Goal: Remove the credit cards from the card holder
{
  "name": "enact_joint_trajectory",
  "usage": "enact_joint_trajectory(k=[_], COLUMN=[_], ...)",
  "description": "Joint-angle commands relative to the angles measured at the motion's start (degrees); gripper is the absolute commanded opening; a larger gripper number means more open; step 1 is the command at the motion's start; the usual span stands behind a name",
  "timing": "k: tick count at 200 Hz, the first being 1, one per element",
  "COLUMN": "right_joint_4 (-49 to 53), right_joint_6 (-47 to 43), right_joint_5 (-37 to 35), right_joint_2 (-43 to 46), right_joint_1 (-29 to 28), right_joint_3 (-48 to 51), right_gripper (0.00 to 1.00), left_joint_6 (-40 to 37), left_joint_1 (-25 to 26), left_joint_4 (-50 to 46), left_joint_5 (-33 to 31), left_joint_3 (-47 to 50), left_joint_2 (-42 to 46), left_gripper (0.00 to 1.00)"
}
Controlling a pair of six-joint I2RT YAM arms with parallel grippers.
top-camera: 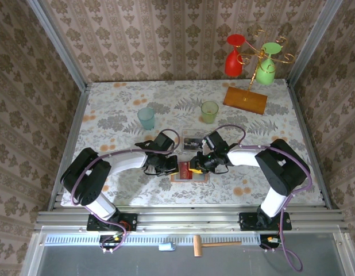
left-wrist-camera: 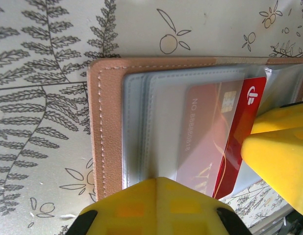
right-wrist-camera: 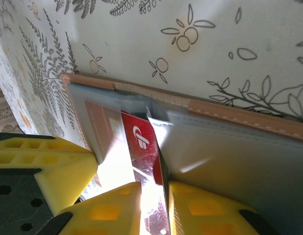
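The open card holder (left-wrist-camera: 107, 122) lies flat midway along the desk's (top-camera: 108, 115) near edge. The left jaws are together and seem to pin its page. The right jaws are closing on the red credit card (left-wrist-camera: 242, 122), which sits partly out. If that pin slips, the holder would likely drag along with the card.

Closed in on three sides by walls (top-camera: 166, 40) papered in beige damask stripes, with grey metal posts (top-camera: 60, 43) slanting down from the upper left and upper right. Spread across the middle with a pale tabletop (top-camera: 108, 109) printed in grey leaves and orange fruit, evenly lit, bounded below by aluminium rails (top-camera: 189, 218).
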State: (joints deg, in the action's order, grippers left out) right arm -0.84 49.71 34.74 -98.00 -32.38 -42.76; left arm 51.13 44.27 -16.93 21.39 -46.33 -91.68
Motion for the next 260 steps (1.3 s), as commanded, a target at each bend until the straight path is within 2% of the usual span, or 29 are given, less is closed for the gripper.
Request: enact_joint_trajectory(k=[1, 117, 260], right_joint_4=[-2.05, -0.79, 13.92], right_joint_6=[1.21, 0.42, -8.01], right_joint_5=[1.56, 0.62, -3.56], right_joint_2=[-1.23, 0.31, 7.70], right_joint_1=[0.30, 0.80, 4.46], right_joint_3=[1.34, 1.89, 0.78], right_gripper=[0.20, 0.10, 0.08], left_joint_6=[-0.69, -0.66, -0.07], left_joint_1=[0.38, 0.42, 0.38], left_joint_4=[-2.57, -3.01, -2.45], left_joint_5=[-1.05, -1.17, -1.27], left_joint_3=[0.03, -0.30, -0.19], left_joint_2=[-1.51, -1.74, -1.66], left_gripper=[0.02, 0.02, 0.02])
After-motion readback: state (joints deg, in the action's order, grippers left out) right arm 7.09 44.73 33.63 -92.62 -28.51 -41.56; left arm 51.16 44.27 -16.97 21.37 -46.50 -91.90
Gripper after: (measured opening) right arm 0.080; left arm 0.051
